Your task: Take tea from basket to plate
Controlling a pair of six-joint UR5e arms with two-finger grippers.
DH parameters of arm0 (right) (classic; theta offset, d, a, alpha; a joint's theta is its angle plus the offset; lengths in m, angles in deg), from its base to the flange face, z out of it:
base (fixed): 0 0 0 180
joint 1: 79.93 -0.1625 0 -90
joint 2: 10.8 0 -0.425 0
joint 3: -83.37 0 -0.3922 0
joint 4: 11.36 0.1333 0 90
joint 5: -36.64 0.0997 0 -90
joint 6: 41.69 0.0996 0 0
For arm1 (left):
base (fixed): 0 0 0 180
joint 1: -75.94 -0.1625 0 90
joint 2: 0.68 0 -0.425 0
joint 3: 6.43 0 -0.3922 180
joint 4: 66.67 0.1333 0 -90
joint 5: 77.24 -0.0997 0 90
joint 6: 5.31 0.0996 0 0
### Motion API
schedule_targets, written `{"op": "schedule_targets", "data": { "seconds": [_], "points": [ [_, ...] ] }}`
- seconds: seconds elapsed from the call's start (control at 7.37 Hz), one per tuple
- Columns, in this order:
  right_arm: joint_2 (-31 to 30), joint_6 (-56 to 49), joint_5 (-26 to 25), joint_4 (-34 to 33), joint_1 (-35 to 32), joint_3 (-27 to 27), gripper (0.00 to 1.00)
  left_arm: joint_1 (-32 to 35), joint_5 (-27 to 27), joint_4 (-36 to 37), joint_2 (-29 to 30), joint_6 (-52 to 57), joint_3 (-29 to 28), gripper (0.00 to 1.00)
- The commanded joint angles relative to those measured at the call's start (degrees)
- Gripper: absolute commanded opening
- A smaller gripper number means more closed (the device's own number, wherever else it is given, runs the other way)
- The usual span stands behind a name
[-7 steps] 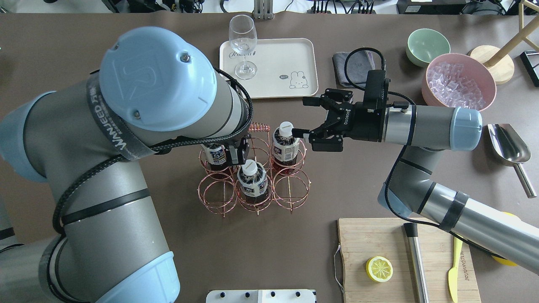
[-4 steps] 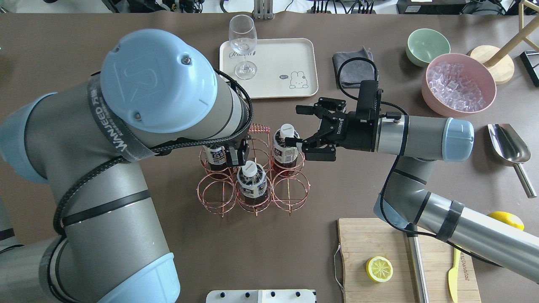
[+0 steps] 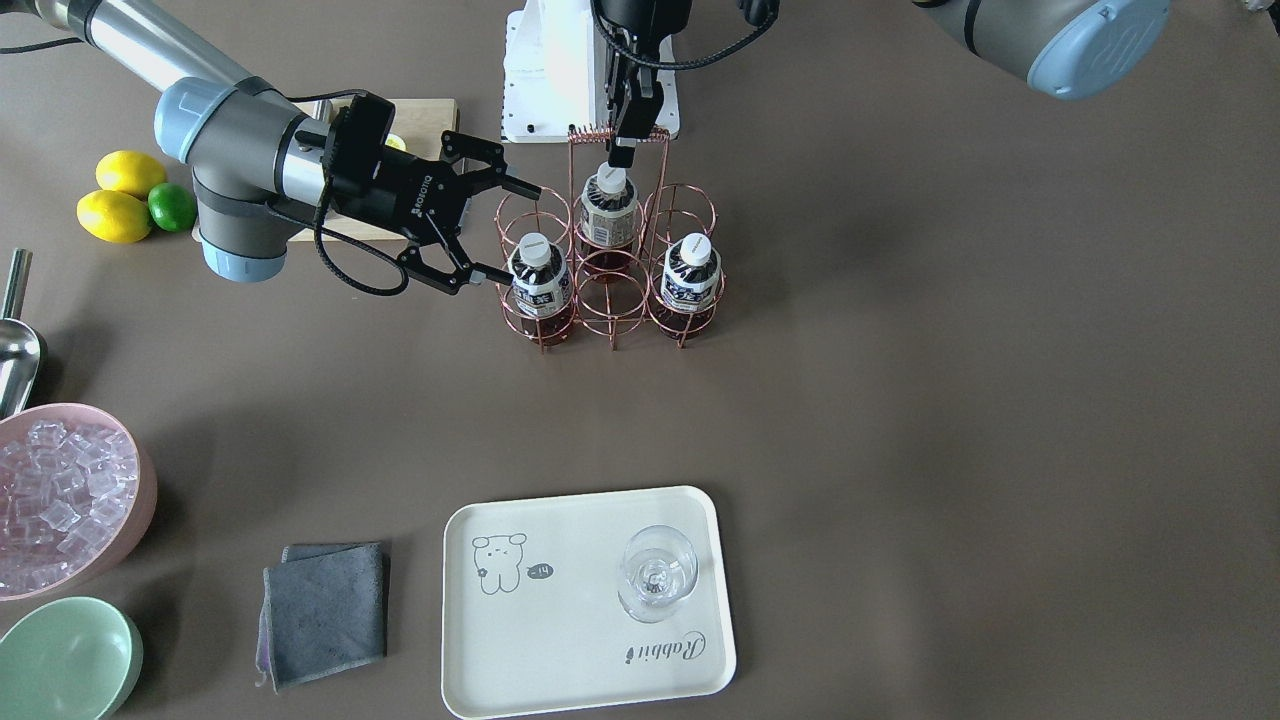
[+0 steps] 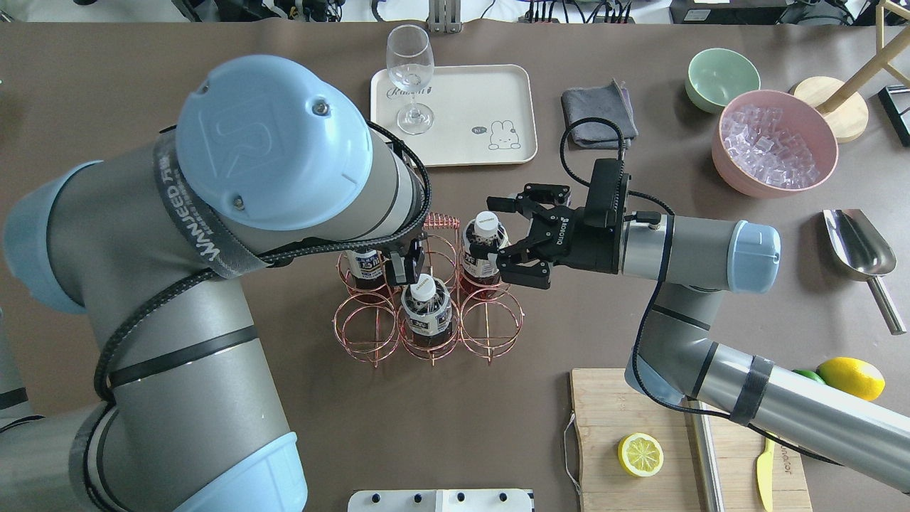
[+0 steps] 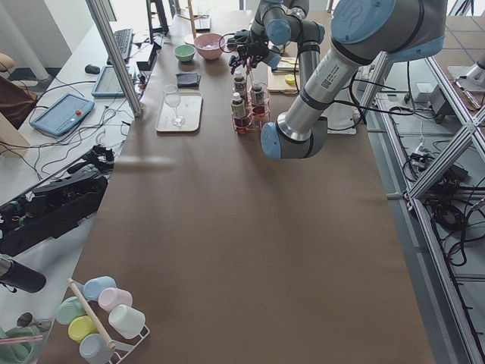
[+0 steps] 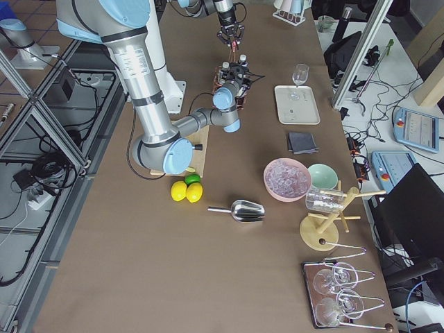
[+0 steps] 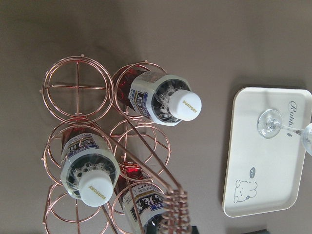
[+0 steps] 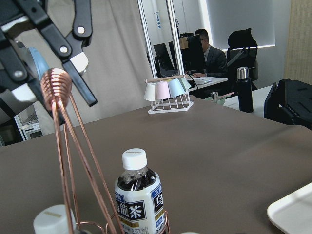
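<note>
Since the overhead frame 0.9 s back, the right gripper (image 3: 517,233) has been brought in to the small clear white-capped bottle of reddish-brown tea (image 4: 485,222), seated in a corner ring of the rose-gold wire basket (image 4: 362,331); its fingers are spread wide beside the cap, nothing held. The left gripper (image 3: 622,150) is closed on the coiled handle (image 4: 439,215), holding it. The cream rectangular plate (image 4: 498,92), well apart, is occupied by a clear wine glass (image 4: 411,71).

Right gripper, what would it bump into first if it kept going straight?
Probably the tea nearest it in the basket: the right gripper is open and aimed at its cap.
</note>
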Motion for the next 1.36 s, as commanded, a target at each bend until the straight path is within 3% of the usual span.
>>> {"op": "schedule_targets", "data": {
  "seconds": [0.0, 0.14, 0.27, 0.54, 0.95, 1.22],
  "points": [
    [-0.15, -0.83, -0.4, -0.01, 0.87, -0.14, 0.45, -0.06, -0.05, 0.34, 0.31, -0.13, 0.08, 0.0],
    [-0.32, -0.57, -0.05, -0.19, 0.79, 0.03, 0.18, -0.06, 0.04, 0.78, 0.66, -0.13, 0.08, 0.0],
    [-0.24, -0.65, 0.04, -0.62, 0.79, 0.38, 0.0, -0.06, -0.05, 0.78, 0.66, -0.13, 0.08, 0.0],
    [-0.06, -0.57, 0.56, -1.24, -0.87, 1.44, 0.0, -0.06, -0.05, 0.78, 0.75, -0.13, 0.08, 0.0],
    [-0.06, 0.05, 4.35, -10.09, -5.44, 9.67, 0.0, 0.02, -0.05, 0.78, 0.66, -0.13, 0.08, 0.0],
    [1.42, 6.26, 9.23, -15.72, -12.53, 14.95, 0.0, 0.2, 0.04, 0.95, 0.66, -0.04, 0.17, 0.0]
  ]
}}
